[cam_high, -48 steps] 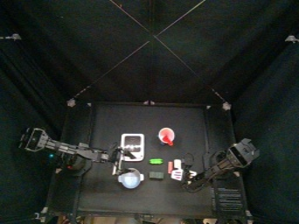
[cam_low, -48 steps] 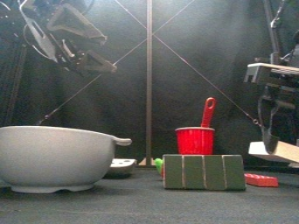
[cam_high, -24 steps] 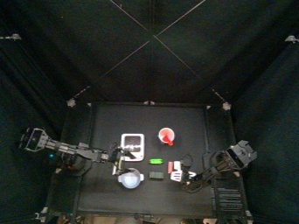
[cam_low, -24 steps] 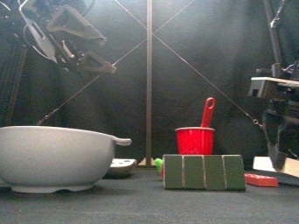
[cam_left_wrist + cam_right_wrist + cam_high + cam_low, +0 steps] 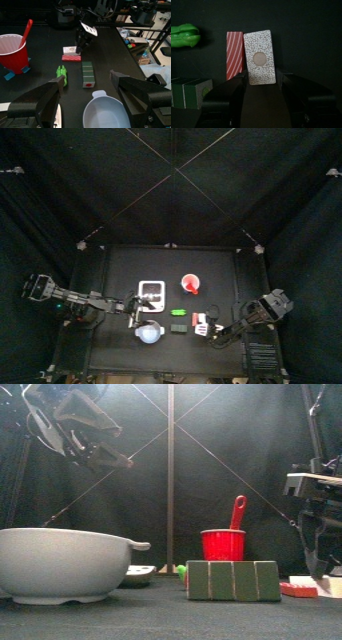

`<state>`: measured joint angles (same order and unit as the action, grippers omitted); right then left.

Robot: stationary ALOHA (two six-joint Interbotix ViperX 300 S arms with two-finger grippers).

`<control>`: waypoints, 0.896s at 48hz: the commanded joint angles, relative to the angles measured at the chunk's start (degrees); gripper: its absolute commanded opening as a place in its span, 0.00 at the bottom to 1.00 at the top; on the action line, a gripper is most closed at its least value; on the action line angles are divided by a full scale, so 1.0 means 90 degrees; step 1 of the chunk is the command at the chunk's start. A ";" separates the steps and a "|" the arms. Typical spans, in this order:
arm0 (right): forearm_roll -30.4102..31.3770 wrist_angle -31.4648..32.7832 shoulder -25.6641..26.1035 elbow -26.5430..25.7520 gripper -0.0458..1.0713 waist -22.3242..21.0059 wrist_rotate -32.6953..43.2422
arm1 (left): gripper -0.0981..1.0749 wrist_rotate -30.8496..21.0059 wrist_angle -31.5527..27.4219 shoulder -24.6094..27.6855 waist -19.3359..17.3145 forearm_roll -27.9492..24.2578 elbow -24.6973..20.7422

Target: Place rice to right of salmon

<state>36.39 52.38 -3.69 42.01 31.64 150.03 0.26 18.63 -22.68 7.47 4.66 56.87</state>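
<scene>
The small white speckled rice block [image 5: 259,57] with a grey oval mark lies flat on the black tabletop [image 5: 120,263], touching the side of the red-striped oblong salmon piece [image 5: 234,54]. The right pincer [image 5: 261,90] hangs just over the rice, jaws spread wide and gripping nothing. A green toy vegetable [image 5: 184,36] and dark green segmented block [image 5: 87,74] lie near. The left pincer [image 5: 93,95] hovers wide open and empty above a white bowl [image 5: 110,110].

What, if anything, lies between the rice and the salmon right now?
Nothing. In the right wrist view the white speckled rice slab lies directly beside the red striped salmon piece, with their long edges about touching.
</scene>
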 commanded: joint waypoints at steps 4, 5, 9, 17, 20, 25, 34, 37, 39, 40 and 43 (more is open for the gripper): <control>0.0117 0.0029 0.0215 -0.0088 0.79 -0.0010 -0.0059 | 0.96 0.0000 0.0010 -0.0029 -0.0010 0.0010 -0.0078; 0.0137 0.0029 0.0225 -0.0088 0.79 -0.0010 -0.0059 | 0.96 0.0000 0.0000 -0.0029 -0.0010 0.0010 -0.0078; 0.0156 0.0078 0.0303 -0.0088 0.79 -0.0010 -0.0068 | 0.96 0.0000 -0.0020 -0.0029 -0.0010 0.0010 -0.0078; 0.0166 0.0439 0.0488 -0.0049 0.79 0.0039 -0.0068 | 0.96 0.0000 -0.0020 -0.0029 -0.0010 0.0010 -0.0088; 0.0166 0.0596 0.0576 -0.0049 0.79 0.0059 -0.0078 | 0.96 0.0000 -0.0020 -0.0029 -0.0010 0.0010 -0.0078; 0.0244 0.0879 0.0742 -0.0049 0.79 0.0137 -0.0078 | 0.96 0.0000 -0.0020 -0.0029 -0.0010 0.0010 -0.0088; 0.0381 0.1045 0.0840 -0.0049 0.79 0.0205 -0.0068 | 0.96 -0.0010 -0.0020 -0.0029 -0.0010 0.0010 -0.0088; 0.0381 0.1045 0.0840 -0.0049 0.79 0.0205 -0.0078 | 0.96 0.0000 -0.0020 -0.0029 -0.0010 0.0010 -0.0078; 0.0381 0.1045 0.0830 -0.0049 0.79 0.0205 -0.0078 | 0.96 0.0000 -0.0020 -0.0029 -0.0010 0.0010 -0.0088; 0.0381 0.1045 0.0830 -0.0049 0.79 0.0205 -0.0078 | 0.96 0.0000 -0.0020 -0.0029 -0.0020 0.0010 -0.0078; 0.0381 0.1045 0.0830 -0.0049 0.79 0.0205 -0.0078 | 0.96 -0.0010 -0.0020 -0.0029 -0.0010 0.0000 -0.0078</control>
<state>39.55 61.44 2.20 42.01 33.31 149.33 0.26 18.28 -22.68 7.47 4.66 56.87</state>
